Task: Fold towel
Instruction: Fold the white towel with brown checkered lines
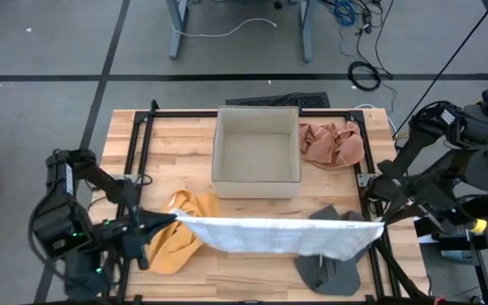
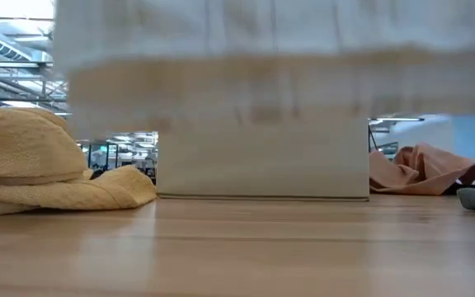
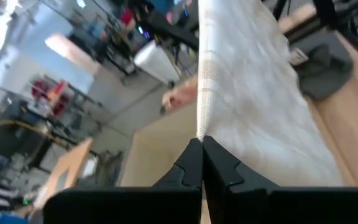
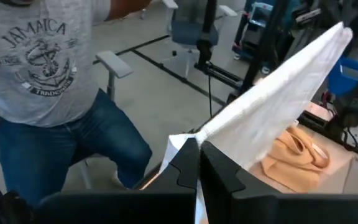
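While the white towel (image 1: 282,235) hung stretched above the desk's (image 1: 252,275) near edge, the left claw (image 1: 169,221) pinched its left corner and the right claw (image 1: 380,224) its right (both pressed tight), beside a yellow cloth (image 1: 179,244).

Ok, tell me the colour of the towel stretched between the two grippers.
White; the towel shows best in the high view, stretched between both grippers.

The white towel (image 1: 278,235) spans the near half of the table (image 1: 168,135), stretched left to right above it. Beneath it lie a yellow cloth (image 1: 180,237) at left and a grey cloth (image 1: 329,267) at right. The box (image 1: 256,152) blocks the far centre; an orange cloth (image 1: 331,144) lies just right of it. The far-left tabletop is bare.
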`<action>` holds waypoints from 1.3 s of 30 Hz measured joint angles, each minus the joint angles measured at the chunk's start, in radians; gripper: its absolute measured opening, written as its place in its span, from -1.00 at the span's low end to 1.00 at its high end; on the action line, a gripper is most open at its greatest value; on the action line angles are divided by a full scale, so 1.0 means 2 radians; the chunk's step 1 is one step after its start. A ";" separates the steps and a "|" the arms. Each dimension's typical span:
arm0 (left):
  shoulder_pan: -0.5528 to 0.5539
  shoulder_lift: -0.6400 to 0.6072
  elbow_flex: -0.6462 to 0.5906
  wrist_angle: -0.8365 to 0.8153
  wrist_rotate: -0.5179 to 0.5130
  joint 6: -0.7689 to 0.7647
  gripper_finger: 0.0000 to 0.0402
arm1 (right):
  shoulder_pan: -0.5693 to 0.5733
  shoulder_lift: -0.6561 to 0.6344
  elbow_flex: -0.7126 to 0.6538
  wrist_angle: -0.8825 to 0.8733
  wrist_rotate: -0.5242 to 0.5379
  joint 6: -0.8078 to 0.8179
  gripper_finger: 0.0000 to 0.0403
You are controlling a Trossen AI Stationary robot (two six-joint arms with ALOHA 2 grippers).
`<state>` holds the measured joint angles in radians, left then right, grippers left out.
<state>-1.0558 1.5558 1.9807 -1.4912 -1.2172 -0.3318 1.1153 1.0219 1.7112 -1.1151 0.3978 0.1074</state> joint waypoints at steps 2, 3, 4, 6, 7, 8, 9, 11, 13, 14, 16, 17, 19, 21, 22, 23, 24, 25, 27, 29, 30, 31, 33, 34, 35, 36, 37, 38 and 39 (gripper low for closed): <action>-0.012 0.000 0.007 0.006 -0.018 0.007 -1.00 | 0.003 0.005 0.003 -0.001 0.000 -0.005 -1.00; -0.017 -0.001 0.009 0.011 -0.025 0.012 -1.00 | 0.005 0.007 0.004 -0.001 0.000 -0.006 -1.00; -0.020 -0.001 0.010 0.013 -0.029 0.015 -1.00 | 0.006 0.008 0.005 -0.001 0.001 -0.007 -1.00; -0.020 -0.001 0.010 0.011 -0.029 0.012 -1.00 | 0.006 0.009 0.006 -0.007 0.002 -0.001 -1.00; -0.017 -0.001 0.010 0.009 -0.023 0.010 -1.00 | 0.006 0.009 0.006 -0.018 0.005 0.011 -1.00; -0.010 -0.001 0.010 0.004 -0.014 0.002 -1.00 | 0.006 0.010 0.006 -0.036 0.012 0.028 -1.00; -0.001 -0.001 0.010 0.000 0.000 -0.004 -1.00 | 0.006 0.010 0.006 -0.057 0.020 0.049 -1.00; 0.026 -0.001 0.008 -0.014 0.038 -0.027 -1.00 | 0.006 0.012 0.006 -0.106 0.039 0.098 -1.00; 0.059 -0.002 -0.001 -0.030 0.069 -0.047 -1.00 | 0.006 0.016 0.006 -0.156 0.059 0.150 -1.00; 0.074 -0.002 -0.008 -0.036 0.078 -0.053 -1.00 | 0.006 0.018 0.006 -0.179 0.068 0.175 -1.00; 0.106 -0.002 -0.026 -0.041 0.086 -0.053 -1.00 | 0.007 0.025 0.006 -0.221 0.083 0.216 -1.00; 0.122 -0.002 -0.034 -0.040 0.086 -0.047 -1.00 | 0.006 0.028 0.004 -0.230 0.091 0.231 -1.00; 0.151 -0.002 -0.049 -0.040 0.086 -0.031 -1.00 | 0.006 0.028 -0.008 -0.224 0.098 0.223 -1.00; 0.177 -0.002 -0.061 -0.040 0.087 -0.023 -1.00 | 0.006 0.031 -0.015 -0.226 0.101 0.216 -1.00; 0.189 -0.002 -0.067 -0.040 0.090 -0.019 -1.00 | 0.005 0.031 -0.022 -0.226 0.104 0.217 -1.00; 0.201 -0.002 -0.072 -0.039 0.098 -0.014 -1.00 | 0.003 0.030 -0.030 -0.227 0.104 0.216 -1.00; 0.212 -0.002 -0.079 -0.039 0.107 -0.013 -1.00 | 0.000 0.029 -0.037 -0.229 0.104 0.215 -1.00; 0.223 -0.002 -0.085 -0.040 0.116 -0.013 -1.00 | -0.003 0.030 -0.044 -0.228 0.104 0.216 -1.00; 0.241 -0.001 -0.097 -0.040 0.132 -0.013 -1.00 | -0.008 0.029 -0.058 -0.228 0.104 0.215 -1.00; 0.251 -0.001 -0.105 -0.040 0.141 -0.012 -1.00 | -0.011 0.026 -0.070 -0.228 0.103 0.215 -1.00; 0.256 -0.001 -0.107 -0.040 0.144 -0.012 -1.00 | -0.012 0.023 -0.074 -0.228 0.103 0.215 -1.00; 0.258 -0.001 -0.110 -0.040 0.146 -0.011 -1.00 | -0.013 0.020 -0.079 -0.228 0.103 0.215 -1.00; 0.261 -0.001 -0.113 -0.039 0.147 -0.009 -1.00 | -0.015 0.016 -0.083 -0.229 0.102 0.215 -1.00; 0.261 -0.001 -0.113 -0.039 0.147 -0.008 -1.00 | -0.015 0.015 -0.083 -0.228 0.103 0.216 -1.00; 0.261 -0.001 -0.113 -0.038 0.147 -0.008 -1.00 | -0.015 0.014 -0.083 -0.228 0.103 0.217 -1.00; 0.261 -0.001 -0.113 -0.035 0.146 -0.007 -1.00 | -0.015 0.013 -0.083 -0.228 0.103 0.218 -1.00; 0.260 -0.001 -0.113 -0.030 0.146 -0.002 -1.00 | -0.015 0.012 -0.083 -0.228 0.102 0.219 -1.00; 0.259 -0.001 -0.113 -0.026 0.146 0.001 -1.00 | -0.015 0.012 -0.083 -0.226 0.102 0.219 -1.00; 0.257 -0.001 -0.113 -0.020 0.146 0.004 -1.00 | -0.015 0.012 -0.083 -0.221 0.100 0.216 -1.00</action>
<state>-0.5418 1.5532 1.7550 -1.5319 -0.9244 -0.3244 1.0856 1.0466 1.5455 -1.5566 0.5986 0.5402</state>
